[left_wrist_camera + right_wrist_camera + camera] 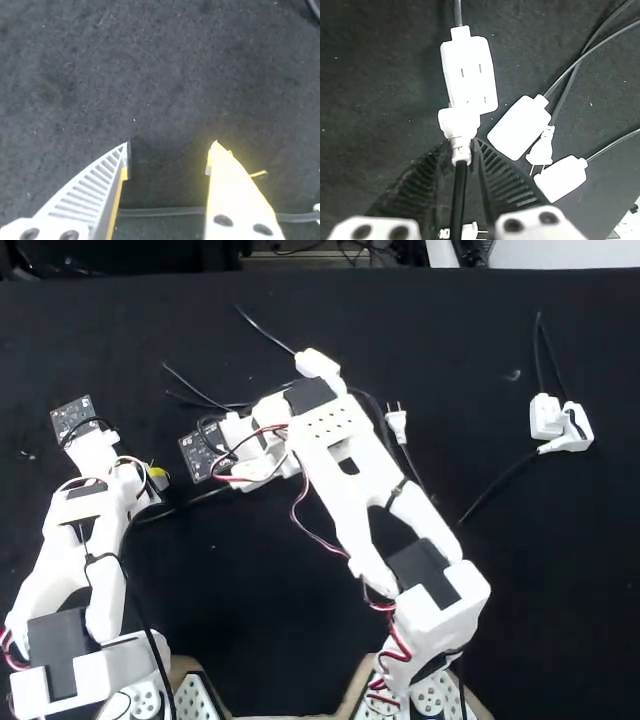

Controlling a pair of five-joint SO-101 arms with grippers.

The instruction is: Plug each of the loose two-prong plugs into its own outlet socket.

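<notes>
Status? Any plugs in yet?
None clearly done. In hand: the right pincer is shut on a white plug, its nose against the end of the outlet block; whether it is seated cannot be told. Still to do: a loose plug lies unplugged on the cloth. The left pincer is open over bare cloth.

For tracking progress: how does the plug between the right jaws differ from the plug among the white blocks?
The held plug sits against the outlet block, prongs hidden; the loose plug lies unplugged, prongs bare. The held plug is between the jaws; the loose plug is not. Both are white with black cables.
</notes>
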